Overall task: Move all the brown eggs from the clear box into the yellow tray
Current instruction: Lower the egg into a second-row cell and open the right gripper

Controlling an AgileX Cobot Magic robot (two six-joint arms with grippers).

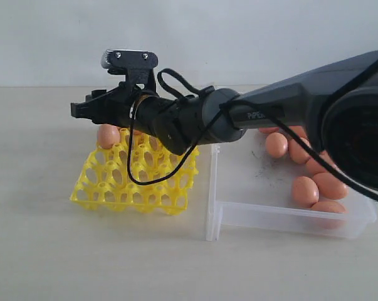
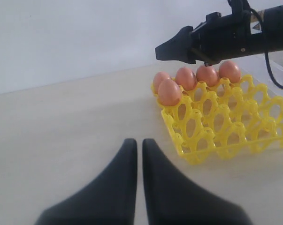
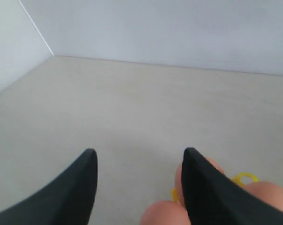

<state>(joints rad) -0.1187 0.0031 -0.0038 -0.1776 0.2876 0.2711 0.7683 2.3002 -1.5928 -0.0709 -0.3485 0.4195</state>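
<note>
**Right gripper partly open above the tray's egg row; left gripper closed and empty**

A pale beige tabletop [image 1: 51,263] fills the scene, and a plain off-white wall [image 1: 239,31] stands behind it.

The yellow tray [image 1: 107,188] sits left of centre in the exterior view, with the clear box [image 1: 283,216] just beside it on the right. Several brown eggs [image 1: 304,190] lie gathered at the right end of the box. The left wrist view shows five more in the tray: four along the far row and one in the next row, at the corner nearest the camera.

The right arm [image 1: 289,100] reaches from the right across the box and over the tray, hiding the tray's far row and part of the box in the exterior view. A black cable [image 1: 138,169] loops down from it in front of the tray, and a wrist camera [image 1: 129,59] sits on top.

The right gripper [image 3: 139,157] hangs just above the tray's far row. Its jaws are partly open with nothing between them, and eggs show beneath one finger. The left gripper [image 2: 136,143] hovers over bare table near the tray, its fingers drawn almost together, holding nothing.
</note>
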